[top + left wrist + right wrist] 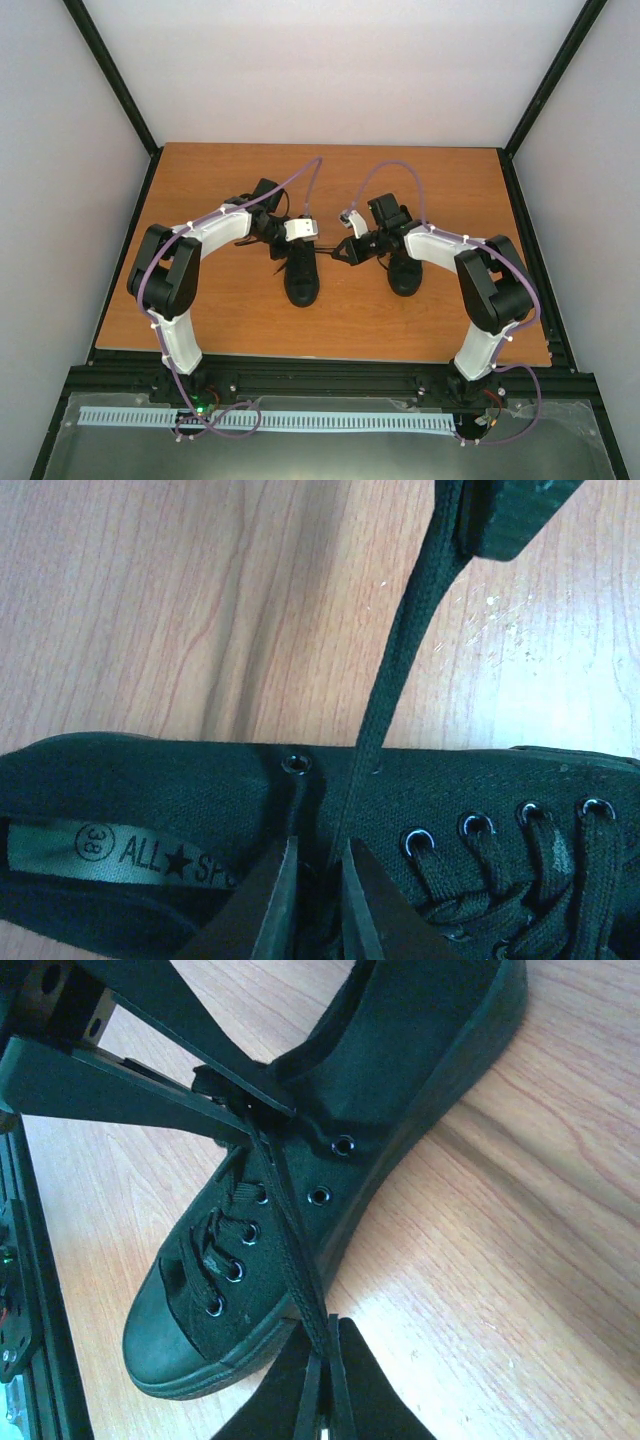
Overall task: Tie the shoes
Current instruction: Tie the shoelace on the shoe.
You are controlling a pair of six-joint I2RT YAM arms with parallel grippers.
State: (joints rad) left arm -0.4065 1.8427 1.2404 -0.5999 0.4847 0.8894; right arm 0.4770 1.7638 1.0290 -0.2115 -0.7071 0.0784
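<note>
Shoe (302, 280) I'm working sits about mid-desk, a bit L of centre, toe toward the arm bases, sole down on the wood. One strand of its lace (395, 670) is pulled out straight & taut, off over the side of the shoe, w/ a claw on each end.

Left claw (320, 848) hangs over the shoe's opening, fingers nearly together w/ the lace running between them. I read it as not clenched on the lace. Right claw (325, 1348) is just beside the shoe, on the side facing the other shoe, fingers pressed flat on the far end of that same strand, so clenched on the lace.

Rest of the lacing is threaded through the row of eyelets (417, 840), criss-crossed over the tongue. Insole label (100, 852) shows a 38, seen from L wrist cam.

Other shoe (405, 277) is to the R, well apart from the first & mostly hidden under the right arm. Can't tell how its laces lie.

Desk (220, 180) is orange-brown wood grain, w/ a black frame (130, 110) round it & white walls (60, 130) on three sides.
</note>
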